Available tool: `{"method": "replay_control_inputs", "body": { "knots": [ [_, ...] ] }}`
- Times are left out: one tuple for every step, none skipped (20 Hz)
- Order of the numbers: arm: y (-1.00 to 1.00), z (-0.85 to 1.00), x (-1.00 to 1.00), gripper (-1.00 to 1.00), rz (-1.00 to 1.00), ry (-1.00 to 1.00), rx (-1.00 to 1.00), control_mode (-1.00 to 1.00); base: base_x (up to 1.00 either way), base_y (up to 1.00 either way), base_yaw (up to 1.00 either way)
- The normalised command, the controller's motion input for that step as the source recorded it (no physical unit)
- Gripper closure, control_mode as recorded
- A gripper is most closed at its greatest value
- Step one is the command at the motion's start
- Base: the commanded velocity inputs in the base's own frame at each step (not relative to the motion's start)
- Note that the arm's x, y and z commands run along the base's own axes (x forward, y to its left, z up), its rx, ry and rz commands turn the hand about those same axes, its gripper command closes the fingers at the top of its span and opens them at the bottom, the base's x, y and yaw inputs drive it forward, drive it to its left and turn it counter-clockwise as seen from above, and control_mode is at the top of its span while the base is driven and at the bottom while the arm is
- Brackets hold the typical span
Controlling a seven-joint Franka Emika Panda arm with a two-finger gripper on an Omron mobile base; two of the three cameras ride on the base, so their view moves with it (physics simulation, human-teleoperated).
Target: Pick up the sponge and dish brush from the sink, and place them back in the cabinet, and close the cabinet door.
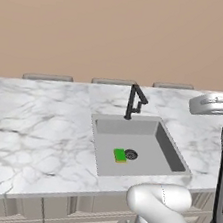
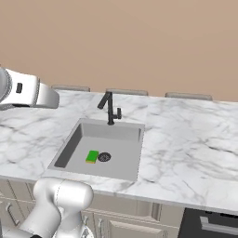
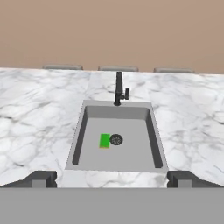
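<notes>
Lay flat on the sink floor at frame centre, the green sponge, just left of the drain. Hung above the marble counter, the hand, fingers wide apart, empty. No readable writing.

White marble counter, tan wall

Arm: glossy white rounded links, dark joint bands between segments. Hand: two small dark grey blocky fingertips, set wide apart. No markings legible.
</notes>
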Motion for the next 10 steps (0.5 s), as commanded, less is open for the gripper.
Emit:
{"method": "replay_control_inputs", "body": {
  "knots": [
    [0.0, 0.0, 0.0, -1.0, 0.0, 0.0, 0.0, 1.0, 0.06, 0.02, -0.1],
    [0.0, 0.0, 0.0, -1.0, 0.0, 0.0, 0.0, 1.0, 0.05, 0.02, -0.09],
    [0.0, 0.0, 0.0, -1.0, 0.0, 0.0, 0.0, 1.0, 0.05, 0.0, -0.09],
    [0.0, 0.0, 0.0, -1.0, 0.0, 0.0, 0.0, 1.0, 0.05, 0.0, -0.11],
    [0.0, 0.0, 0.0, -1.0, 0.0, 0.0, 0.0, 1.0, 0.04, 0.05, -0.12],
    [0.0, 0.0, 0.0, -1.0, 0.0, 0.0, 0.0, 1.0, 0.02, 0.06, -0.11],
    [0.0, 0.0, 0.0, -1.0, 0.0, 0.0, 0.0, 1.0, 0.0, 0.06, -0.1],
    [0.0, 0.0, 0.0, -1.0, 0.0, 0.0, 0.0, 1.0, 0.0, 0.01, -0.06],
    [0.0, 0.0, 0.0, -1.0, 0.0, 0.0, 0.0, 1.0, 0.0, 0.0, -0.04],
    [0.0, 0.0, 0.0, -1.0, 0.0, 0.0, 0.0, 1.0, 0.0, 0.0, -0.01]
  ]
}}
